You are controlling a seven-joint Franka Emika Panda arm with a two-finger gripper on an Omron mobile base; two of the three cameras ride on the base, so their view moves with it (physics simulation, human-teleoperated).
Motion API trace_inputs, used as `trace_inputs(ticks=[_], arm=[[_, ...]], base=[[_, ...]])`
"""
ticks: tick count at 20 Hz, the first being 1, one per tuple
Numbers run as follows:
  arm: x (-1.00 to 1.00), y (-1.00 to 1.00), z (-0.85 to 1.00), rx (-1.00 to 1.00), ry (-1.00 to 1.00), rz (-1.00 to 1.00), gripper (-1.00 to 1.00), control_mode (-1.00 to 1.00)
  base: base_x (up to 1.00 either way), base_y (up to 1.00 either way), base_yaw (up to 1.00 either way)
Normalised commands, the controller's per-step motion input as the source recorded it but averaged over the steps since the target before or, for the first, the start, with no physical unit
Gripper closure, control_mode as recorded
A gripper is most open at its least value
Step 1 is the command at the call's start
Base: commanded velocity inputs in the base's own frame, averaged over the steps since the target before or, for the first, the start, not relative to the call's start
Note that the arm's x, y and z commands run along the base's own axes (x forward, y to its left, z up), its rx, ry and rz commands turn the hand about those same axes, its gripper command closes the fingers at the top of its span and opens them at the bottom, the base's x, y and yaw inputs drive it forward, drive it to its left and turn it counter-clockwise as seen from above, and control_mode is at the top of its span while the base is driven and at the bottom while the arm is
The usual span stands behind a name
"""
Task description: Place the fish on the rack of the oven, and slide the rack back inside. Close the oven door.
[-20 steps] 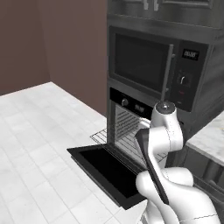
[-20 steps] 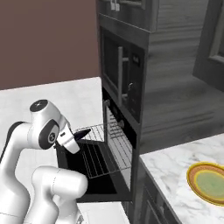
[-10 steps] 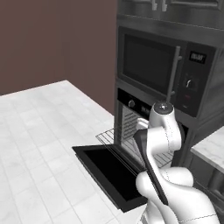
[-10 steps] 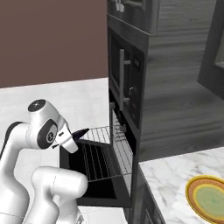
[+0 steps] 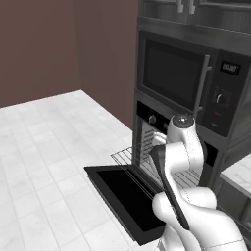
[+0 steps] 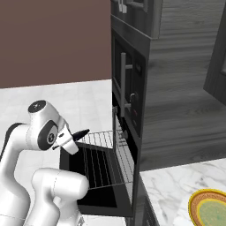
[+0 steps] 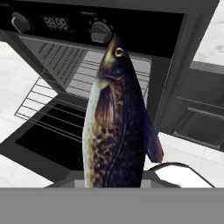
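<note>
The dark speckled fish (image 7: 116, 122) stands in my shut gripper, head toward the oven's knob strip (image 7: 57, 22), and it hides the fingertips. From the right base view the gripper (image 6: 70, 137) hangs above the open oven door (image 6: 92, 194), with the fish's dark tip (image 6: 81, 132) poking toward the oven. The wire rack (image 6: 106, 154) is pulled out over the door. In the hand view the rack (image 7: 48, 109) lies to the left of the fish, above the lowered door (image 7: 39, 140). The left base view shows the rack (image 5: 128, 156) and door (image 5: 125, 193) left of my arm.
A microwave (image 5: 176, 78) with a vertical handle sits above the oven. A yellow-orange plate (image 6: 212, 209) rests on the marble counter at the right. White tiled floor (image 5: 44, 147) stretches in front of the open door, which juts out low into it.
The whole picture has shifted in both base views, so the base has moved relative to the oven. The fish stays held in the gripper.
</note>
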Motion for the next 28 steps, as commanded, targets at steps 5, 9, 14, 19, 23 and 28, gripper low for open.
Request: trace_inputs(ticks=[5,9,14,19,23,28], arm=[[0.29,0.03,-0.03,0.00,0.00,0.00,1.00,-1.00],[0.16,0.00,-0.10,0.00,-0.01,0.00,1.00,-1.00],[0.19,0.02,-0.13,0.00,0.01,0.00,1.00,-1.00],[0.43,0.00,-0.40,0.00,0.13,0.00,1.00,-1.00],[0.43,0.00,-0.45,0.00,0.17,0.00,1.00,-1.00],[0.47,0.00,-0.36,0.00,0.13,0.00,1.00,-1.00]], base=[[0.10,0.00,0.00],[0.00,0.00,0.00],[0.00,0.00,0.00],[0.00,0.00,0.00],[0.00,0.00,0.00],[0.00,0.00,0.00]])
